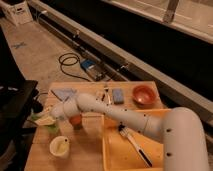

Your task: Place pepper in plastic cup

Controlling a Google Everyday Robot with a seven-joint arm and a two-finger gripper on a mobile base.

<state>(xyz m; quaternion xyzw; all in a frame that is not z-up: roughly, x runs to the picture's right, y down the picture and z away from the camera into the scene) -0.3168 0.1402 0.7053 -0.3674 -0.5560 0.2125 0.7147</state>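
Observation:
My gripper (46, 120) is at the left edge of the wooden table (90, 150), at the end of the white arm that reaches in from the lower right. It hovers right over the small light green plastic cup (52, 129), whose rim shows just below it. I cannot make out the pepper; it is hidden at or under the gripper. An orange fruit (76, 120) sits just right of the cup, partly behind the arm.
A cream-white cup (59, 146) stands in front of the green cup. At the back are a blue cloth (64, 93), a blue sponge (118, 96) and a red bowl (144, 94). A yellow tray (117, 155) at the right holds a utensil (134, 145).

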